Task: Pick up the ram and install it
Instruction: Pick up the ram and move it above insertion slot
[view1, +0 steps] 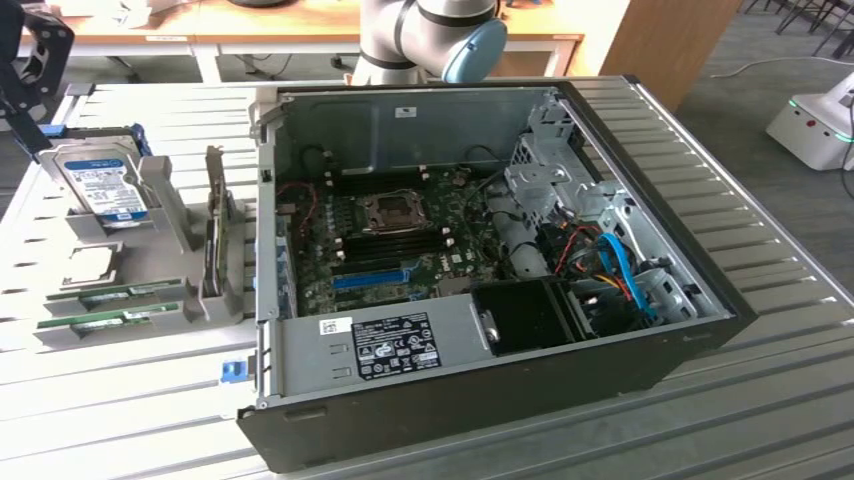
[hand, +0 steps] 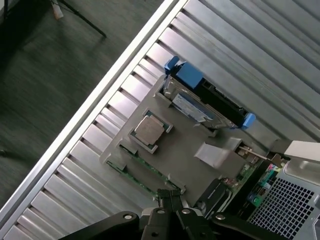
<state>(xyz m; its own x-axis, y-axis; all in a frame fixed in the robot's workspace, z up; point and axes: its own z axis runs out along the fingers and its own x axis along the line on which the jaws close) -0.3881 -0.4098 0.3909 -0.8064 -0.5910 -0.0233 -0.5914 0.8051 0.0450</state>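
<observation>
Pincer (hand: 170, 196): fingers together and empty, hanging over the tray (hand: 187, 157); in the wrist view the tips line up with one end of the ram (hand: 131, 176).
Ram (view1: 131, 293): two green sticks lie side by side in grooves at the tray's (view1: 167, 255) edge, just beside the CPU (hand: 149, 131), well apart from the case (view1: 467, 400).
Wrong stick: the two sit close together, so a drop between them could nudge both or catch the pair.
Shut fingers: coming down together, the tips would strike the board's edge instead of straddling it, and could chip it or shift the tray on the worktop (view1: 747, 400).
Thin grip: the stick looks narrow and thin, so an off-centre clamp could let it twist or slip.
Neighbours: the CPU (view1: 83, 262) and drive (view1: 107, 185) share the tray, and a wide swing could knock them.
Case wall: it stands high and cables (view1: 607, 265) crowd one side, so a carried stick could snag.
Slots (view1: 400, 240): dark, tightly spaced, near the blue strip (view1: 367, 278); a tilted stick could jam or land in the wrong one.
</observation>
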